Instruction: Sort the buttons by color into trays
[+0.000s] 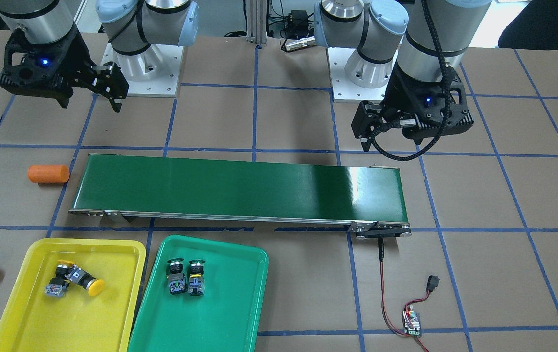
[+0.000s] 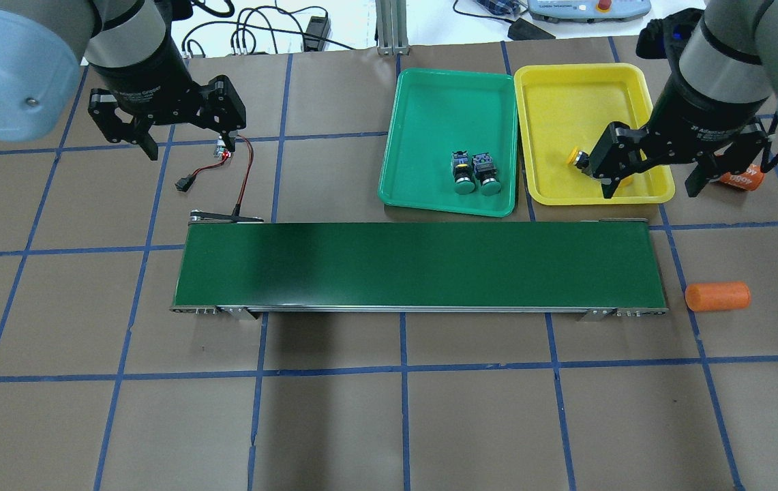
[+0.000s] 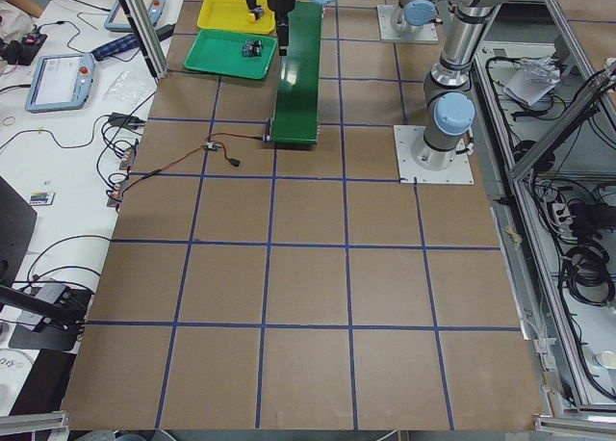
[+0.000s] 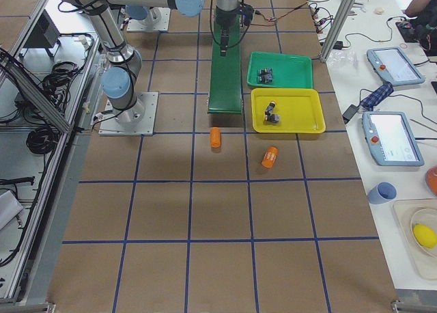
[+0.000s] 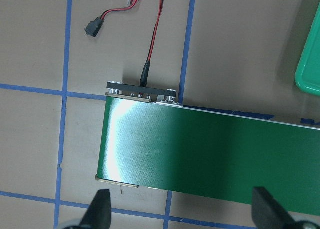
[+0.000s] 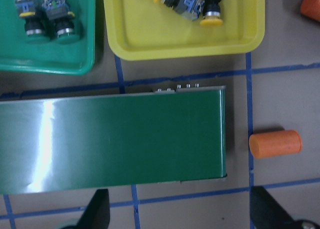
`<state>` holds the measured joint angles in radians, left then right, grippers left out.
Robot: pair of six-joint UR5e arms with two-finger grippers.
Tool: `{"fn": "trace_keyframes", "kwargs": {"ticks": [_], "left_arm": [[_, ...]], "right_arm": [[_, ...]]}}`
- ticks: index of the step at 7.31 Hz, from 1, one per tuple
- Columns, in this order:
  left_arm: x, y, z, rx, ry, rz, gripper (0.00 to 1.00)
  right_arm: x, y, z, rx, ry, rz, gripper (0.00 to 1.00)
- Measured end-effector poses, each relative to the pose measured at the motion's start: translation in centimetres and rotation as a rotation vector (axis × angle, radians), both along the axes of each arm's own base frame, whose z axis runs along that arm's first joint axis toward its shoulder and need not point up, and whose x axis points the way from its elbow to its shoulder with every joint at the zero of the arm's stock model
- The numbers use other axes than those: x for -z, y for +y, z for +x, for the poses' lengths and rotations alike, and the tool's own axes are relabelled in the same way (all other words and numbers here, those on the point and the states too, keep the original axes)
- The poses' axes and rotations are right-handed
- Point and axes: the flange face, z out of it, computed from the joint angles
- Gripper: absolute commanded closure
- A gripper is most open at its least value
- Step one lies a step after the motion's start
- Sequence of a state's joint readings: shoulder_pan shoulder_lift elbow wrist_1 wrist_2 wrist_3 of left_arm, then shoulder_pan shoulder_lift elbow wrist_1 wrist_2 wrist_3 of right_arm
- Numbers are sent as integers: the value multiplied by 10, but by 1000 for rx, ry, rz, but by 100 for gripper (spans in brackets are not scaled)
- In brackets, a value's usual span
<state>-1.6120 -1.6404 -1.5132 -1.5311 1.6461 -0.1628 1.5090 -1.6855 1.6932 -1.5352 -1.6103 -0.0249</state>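
Two yellow-capped buttons [image 1: 76,281] lie touching each other in the yellow tray [image 1: 112,313]; the right wrist view shows the yellow buttons [image 6: 190,1] in the yellow tray [image 6: 150,44]. Two green-capped buttons [image 1: 187,276] stand side by side in the teal green tray [image 1: 220,313], also seen as the green buttons [image 6: 45,19]. My right gripper [image 2: 651,184] hovers open and empty over the belt's end beside the yellow tray, partly hiding its buttons from above. My left gripper [image 2: 187,143] hangs open and empty above the table at the belt's other end; its fingertips [image 5: 100,209] frame bare belt.
A long dark-green conveyor belt [image 2: 416,266] runs across the middle. One orange cylinder [image 2: 717,296] lies off the belt's end, another orange cylinder [image 2: 740,179] beside the yellow tray. A small circuit board with red and black wires [image 2: 221,151] lies on the table beside the belt.
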Motion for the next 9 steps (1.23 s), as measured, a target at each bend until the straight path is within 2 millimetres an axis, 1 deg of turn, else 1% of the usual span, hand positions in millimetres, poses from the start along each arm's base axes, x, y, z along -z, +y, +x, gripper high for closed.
{"fn": "trace_keyframes", "kwargs": {"ticks": [2, 3, 4, 6, 7, 9], "left_arm": [[0, 0, 0, 0, 0, 0, 0], [0, 0, 0, 0, 0, 0, 0], [0, 0, 0, 1, 0, 0, 0], [0, 0, 0, 0, 1, 0, 0], [0, 0, 0, 0, 1, 0, 0], [0, 0, 0, 2, 1, 1, 0]], "right_arm": [[1, 9, 26, -49, -33, 2, 0], [2, 9, 31, -60, -42, 1, 0], [1, 7, 28, -54, -45, -4, 0], [-1, 4, 9, -7, -43, -2, 0], [-1, 6, 3, 7, -41, 14, 0], [-1, 12, 6, 3, -51, 37, 0]]}}
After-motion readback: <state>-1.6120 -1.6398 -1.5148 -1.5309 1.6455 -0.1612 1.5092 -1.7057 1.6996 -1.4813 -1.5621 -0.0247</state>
